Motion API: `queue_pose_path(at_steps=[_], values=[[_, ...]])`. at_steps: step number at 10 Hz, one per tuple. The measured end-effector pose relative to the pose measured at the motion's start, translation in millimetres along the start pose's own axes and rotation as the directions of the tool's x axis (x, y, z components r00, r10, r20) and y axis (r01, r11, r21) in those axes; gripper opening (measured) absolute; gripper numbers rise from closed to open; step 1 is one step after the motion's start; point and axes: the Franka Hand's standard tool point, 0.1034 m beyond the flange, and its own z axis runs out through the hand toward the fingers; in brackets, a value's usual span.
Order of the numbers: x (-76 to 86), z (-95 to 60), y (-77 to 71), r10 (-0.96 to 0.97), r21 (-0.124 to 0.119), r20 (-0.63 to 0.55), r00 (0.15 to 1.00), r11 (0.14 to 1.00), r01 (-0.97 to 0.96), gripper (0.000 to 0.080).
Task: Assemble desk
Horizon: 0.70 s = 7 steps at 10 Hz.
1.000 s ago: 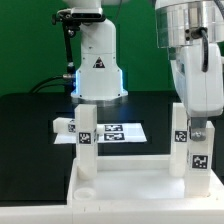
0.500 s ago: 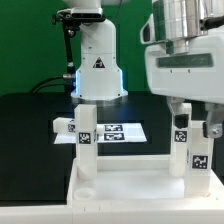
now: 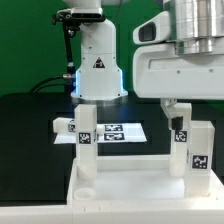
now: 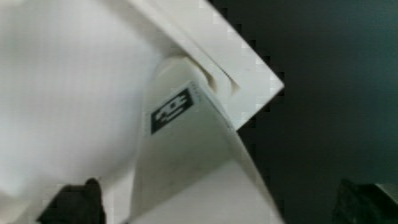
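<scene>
The desk's white rimmed tabletop panel (image 3: 130, 185) lies at the front. One tagged white leg (image 3: 87, 140) stands upright at its left end. Two more legs (image 3: 181, 135) (image 3: 200, 150) stand at its right end. My gripper (image 3: 190, 108) hangs open just above the right pair, touching neither. In the wrist view a tagged leg (image 4: 187, 130) rises between my dark fingertips (image 4: 75, 203) with space on both sides, and the panel (image 4: 71, 70) lies below it. My gripper (image 4: 222, 205) holds nothing.
Another tagged white leg (image 3: 65, 125) lies on the black table behind the left upright leg. The marker board (image 3: 120, 131) lies flat at mid-table. The white robot base (image 3: 98, 65) stands at the back, with cables on the exterior view's left.
The gripper has let go of the near right leg, spread its fingers wide and risen. The leg stays upright on the panel.
</scene>
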Motion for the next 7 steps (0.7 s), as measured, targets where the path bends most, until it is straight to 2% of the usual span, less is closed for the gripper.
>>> queue_pose_path(at_steps=[1,2,3,4,5,6,7], values=[[4.6,2.0,2.9,-0.174,-0.002,-0.001,0.985,0.985,0.174,0.0649],[5.5,2.0,4.2,-0.178,-0.003,-0.002,0.984,0.984,0.178,0.0649],[5.4,2.3,4.3,-0.183,-0.006,-0.002,0.983,0.983,0.183,0.0525],[5.4,2.3,4.5,-0.168,-0.007,-0.002,0.986,0.986,0.168,0.0525],[5.5,2.4,4.7,-0.168,-0.007,-0.002,0.986,0.986,0.168,0.038],[5.7,2.6,5.4,-0.131,-0.007,-0.002,0.991,0.991,0.13,0.0284],[6.7,2.6,7.1,-0.043,-0.01,-0.003,0.999,0.999,0.043,0.0284]])
